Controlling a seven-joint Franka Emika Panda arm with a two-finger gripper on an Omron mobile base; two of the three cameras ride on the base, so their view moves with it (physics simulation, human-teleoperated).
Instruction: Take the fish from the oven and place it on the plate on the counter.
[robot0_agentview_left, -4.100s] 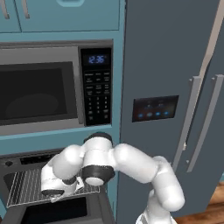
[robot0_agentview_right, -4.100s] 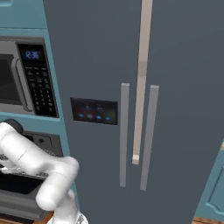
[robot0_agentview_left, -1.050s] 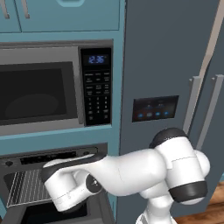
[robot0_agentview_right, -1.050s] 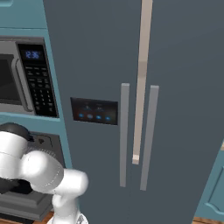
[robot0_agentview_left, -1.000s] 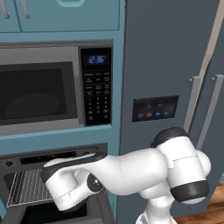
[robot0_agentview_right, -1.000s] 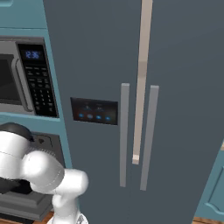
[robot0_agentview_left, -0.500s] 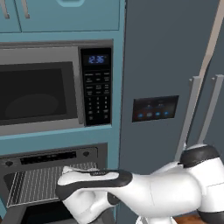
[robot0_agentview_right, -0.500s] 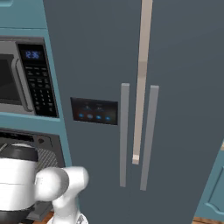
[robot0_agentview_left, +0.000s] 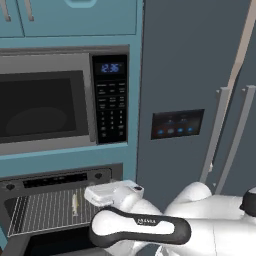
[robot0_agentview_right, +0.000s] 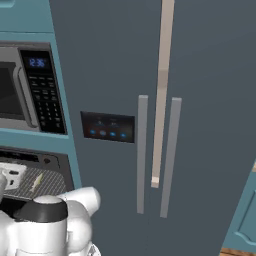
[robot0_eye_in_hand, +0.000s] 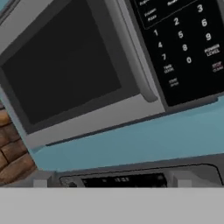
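The room is a rendered kitchen of teal cabinet fronts, with a steel microwave (robot0_agentview_left: 47, 105) set into the wall; its dark window is smooth and its black keypad (robot0_agentview_left: 110, 111) carries a blue clock. In the hand view the microwave sits tilted, with a patch of brick wall (robot0_eye_in_hand: 13, 153) at the lower left and a teal band beneath it. To the right stands a tall slate-grey fridge (robot0_agentview_right: 150, 115) with two long pale bar handles and a small dark panel (robot0_agentview_left: 177, 124) of blue lights. A strip of wooden floor (robot0_agentview_right: 237, 251) shows at the lower right of the right base view.

Below the microwave the oven (robot0_agentview_left: 55, 180) is open, with a black control strip on top and a fine wire rack (robot0_agentview_left: 45, 210) inside. The fish (robot0_agentview_left: 75, 204), thin, pale and silvery-tan, lies on the rack, lengthwise front to back, just left of the white hand.

The pincer itself is in sight beyond the glossy white arm, and its jaws stand released, wide apart, with nothing seen between them
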